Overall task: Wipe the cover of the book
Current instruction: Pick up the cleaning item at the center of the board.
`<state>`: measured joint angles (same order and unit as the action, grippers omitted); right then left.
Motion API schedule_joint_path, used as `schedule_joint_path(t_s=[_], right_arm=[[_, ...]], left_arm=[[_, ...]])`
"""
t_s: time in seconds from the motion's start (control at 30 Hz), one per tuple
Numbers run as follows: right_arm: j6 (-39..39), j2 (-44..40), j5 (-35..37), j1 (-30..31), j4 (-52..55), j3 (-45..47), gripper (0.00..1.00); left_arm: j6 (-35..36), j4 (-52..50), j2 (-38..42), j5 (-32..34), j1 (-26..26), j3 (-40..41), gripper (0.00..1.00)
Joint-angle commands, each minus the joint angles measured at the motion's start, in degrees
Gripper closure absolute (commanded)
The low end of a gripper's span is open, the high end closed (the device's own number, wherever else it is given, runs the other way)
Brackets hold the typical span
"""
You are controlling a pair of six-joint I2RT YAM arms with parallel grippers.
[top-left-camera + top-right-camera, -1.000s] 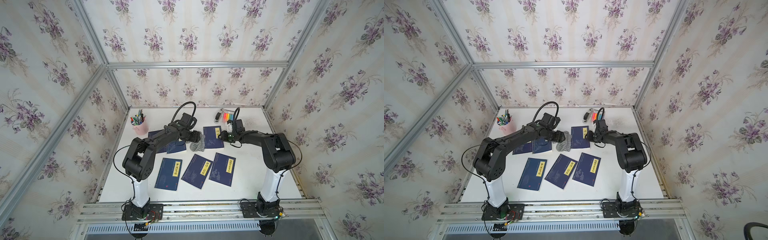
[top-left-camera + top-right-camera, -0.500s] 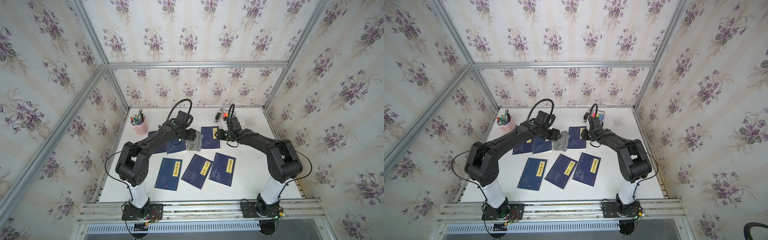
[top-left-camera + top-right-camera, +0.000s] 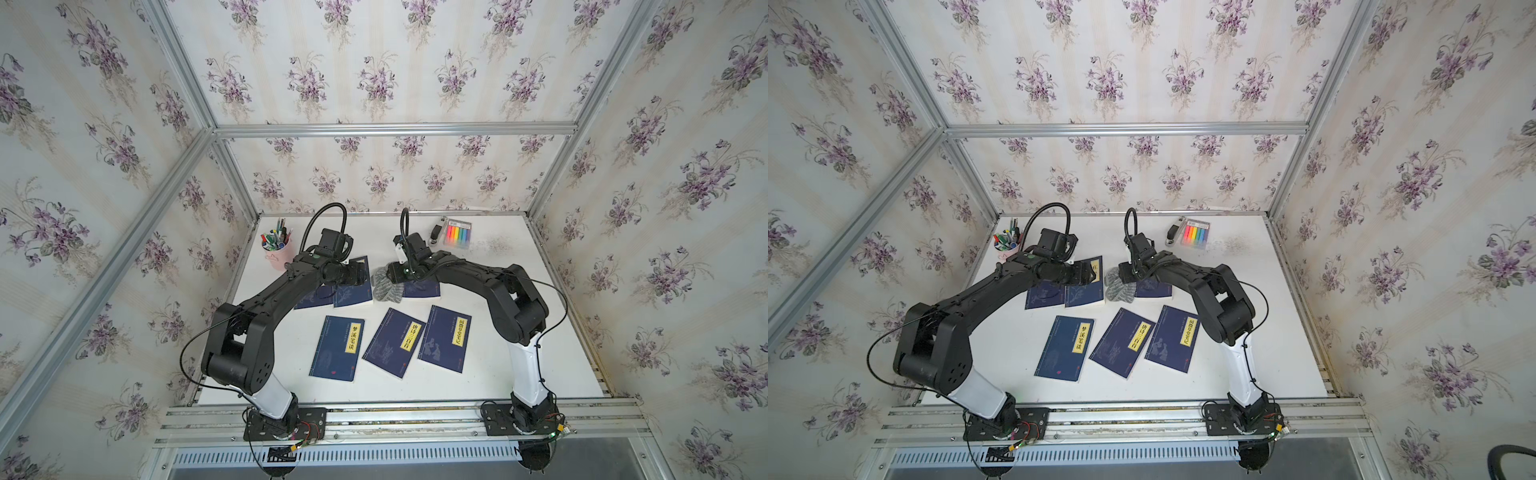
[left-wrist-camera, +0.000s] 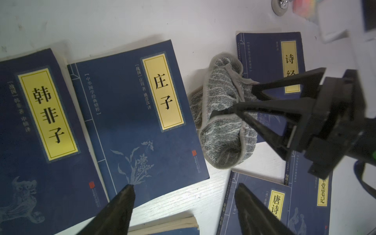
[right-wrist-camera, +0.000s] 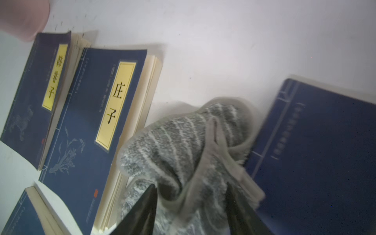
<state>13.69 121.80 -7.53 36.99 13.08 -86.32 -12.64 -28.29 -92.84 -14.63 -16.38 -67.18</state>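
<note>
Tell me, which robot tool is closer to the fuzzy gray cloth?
Right. The right tool straddles the cloth; the left tool hovers over the neighbouring book, apart from it.

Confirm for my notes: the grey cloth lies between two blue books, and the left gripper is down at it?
Wrong arm: the right gripper is down at the grey cloth, jaws astride it, as the left wrist view shows. The left gripper hangs clear of it. The rest is right.
</note>
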Motion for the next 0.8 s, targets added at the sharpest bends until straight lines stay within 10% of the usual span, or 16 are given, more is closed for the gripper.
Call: schedule_joint_path(t_s=[0.0,0.23,0.4,0.77], right_arm=[[-0.56,2.35,-0.34,0.92,2.21,-1.99,0.44],[-1.07,6.09,1.96,1.42,5.54,-3.73,0.48],[-1.99,5.50,1.55,1.40,5.47,-4.17,0.98],[-2.79,-11.61,6.01,-3.04,1.88,4.27,1.00]], left_arm=[[-0.61,1.99,0.65,-1.01,0.64,0.90,0.21],[-0.50,2.45,0.25,-2.23,1.35,1.18,0.21],[-0.20,2.34,-0.88,-2.90,1.30,0.03,0.22],[2.97,-0.36,-5.26,-1.18,-3.51,-7.66,0.25]])
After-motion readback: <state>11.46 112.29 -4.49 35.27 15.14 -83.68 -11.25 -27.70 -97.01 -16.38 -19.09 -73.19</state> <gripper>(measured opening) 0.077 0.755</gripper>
